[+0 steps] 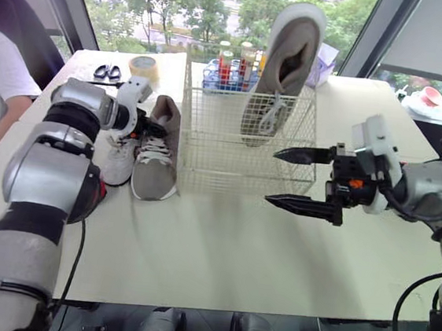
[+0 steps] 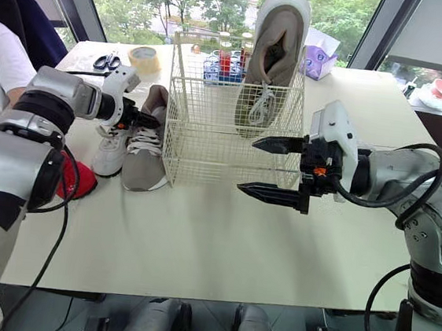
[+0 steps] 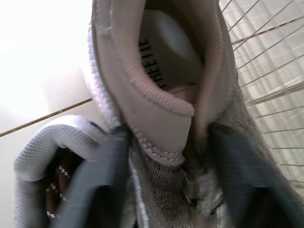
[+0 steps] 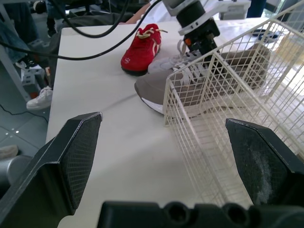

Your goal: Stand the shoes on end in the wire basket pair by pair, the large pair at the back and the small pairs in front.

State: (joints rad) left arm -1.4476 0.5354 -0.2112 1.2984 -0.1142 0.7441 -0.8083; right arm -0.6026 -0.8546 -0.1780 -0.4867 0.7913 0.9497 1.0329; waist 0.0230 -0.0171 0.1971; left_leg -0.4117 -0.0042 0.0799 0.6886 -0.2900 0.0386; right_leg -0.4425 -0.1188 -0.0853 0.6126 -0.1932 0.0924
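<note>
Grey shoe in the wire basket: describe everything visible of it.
The large grey fabric shoe with white sole and white laces stands on end, toe down, at the back right of the cream wire basket. Its heel rises well above the rim; its opening faces the robot. Only the basket touches it; the open right gripper is in front, apart.

The basket is thin wire with a smooth cream coating. The standing shoe inside it looks like soft, matt grey cloth with a smooth pale sole. The lying shoe just beside the basket is grey knit cloth with white woven laces. The table under the basket is smooth and matt. The right gripper has matt black fingers with finely cross-hatched pads.
</note>
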